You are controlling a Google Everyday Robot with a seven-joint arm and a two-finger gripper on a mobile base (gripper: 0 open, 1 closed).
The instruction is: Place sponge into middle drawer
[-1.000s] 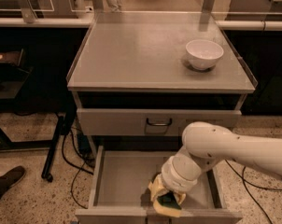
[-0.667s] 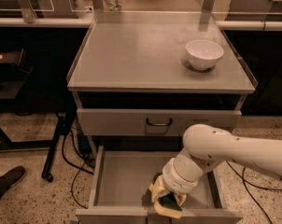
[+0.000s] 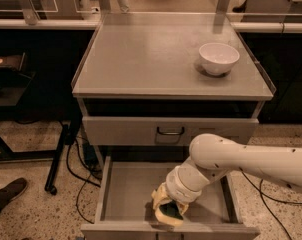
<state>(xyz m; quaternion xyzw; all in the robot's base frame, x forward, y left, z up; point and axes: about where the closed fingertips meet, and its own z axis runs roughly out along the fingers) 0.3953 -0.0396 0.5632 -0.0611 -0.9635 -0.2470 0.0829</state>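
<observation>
The middle drawer (image 3: 128,191) is pulled open below the cabinet top, its flat grey floor showing. My gripper (image 3: 169,209) reaches down into it near the front wall, about midway across. Its yellowish fingers (image 3: 158,200) are closed around the sponge (image 3: 173,213), whose pale yellow foam and dark green layer show between them. The sponge sits low, at or just above the drawer floor. The white arm comes in from the right and hides the right part of the drawer.
A white bowl (image 3: 219,58) stands on the cabinet top (image 3: 151,59) at the right. The closed upper drawer front (image 3: 170,131) with its small handle is just above the arm. Cables (image 3: 83,176) and a shoe (image 3: 6,193) are on the floor at left.
The arm and gripper have shifted slightly to the left inside the drawer, still holding the sponge. Nothing else has moved.
</observation>
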